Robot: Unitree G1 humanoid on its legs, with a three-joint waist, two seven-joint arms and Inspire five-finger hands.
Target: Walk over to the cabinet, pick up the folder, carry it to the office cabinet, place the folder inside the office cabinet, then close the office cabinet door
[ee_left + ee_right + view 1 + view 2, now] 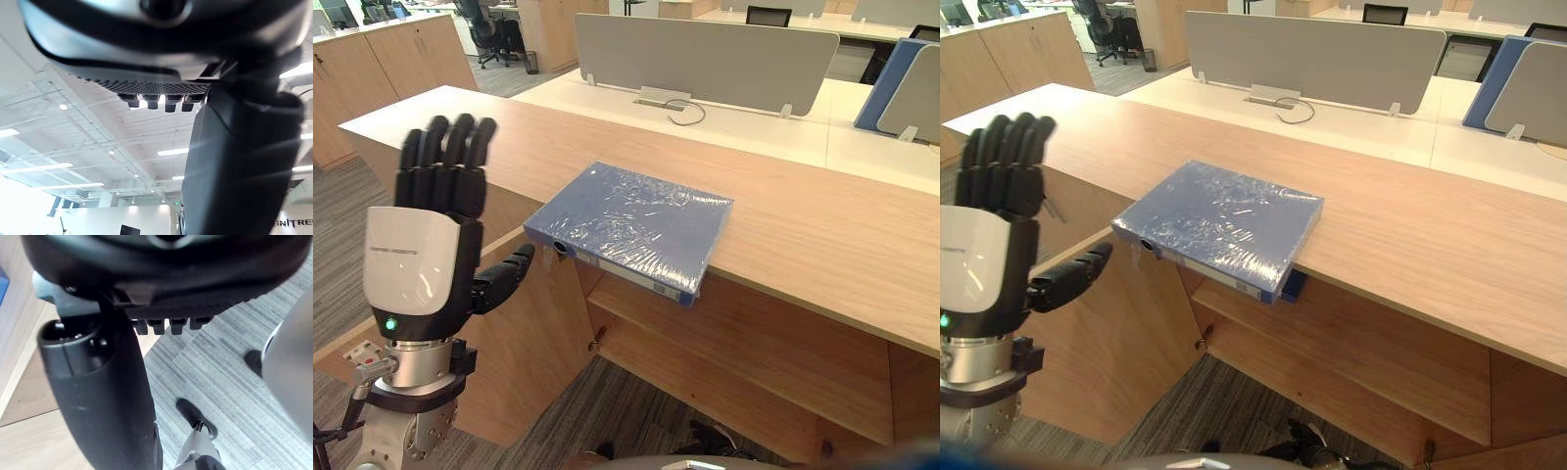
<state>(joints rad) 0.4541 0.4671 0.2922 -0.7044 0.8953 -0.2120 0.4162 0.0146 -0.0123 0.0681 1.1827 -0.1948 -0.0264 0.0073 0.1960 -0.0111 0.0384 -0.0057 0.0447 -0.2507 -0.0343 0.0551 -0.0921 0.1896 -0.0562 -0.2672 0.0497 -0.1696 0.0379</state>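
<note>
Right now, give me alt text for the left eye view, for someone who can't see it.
A blue folder in clear wrap lies flat on a wooden counter, its near edge overhanging. The robot's left hand is raised to its left, fingers straight, not touching it.

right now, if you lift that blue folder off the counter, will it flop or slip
The blue folder probably stays stiff: it looks like a thick, hard-covered binder. Its shiny, crinkled plastic wrap could make it slippery to grip. Its near edge overhangs the wooden counter, so a push toward the robot might tip it off.
</note>
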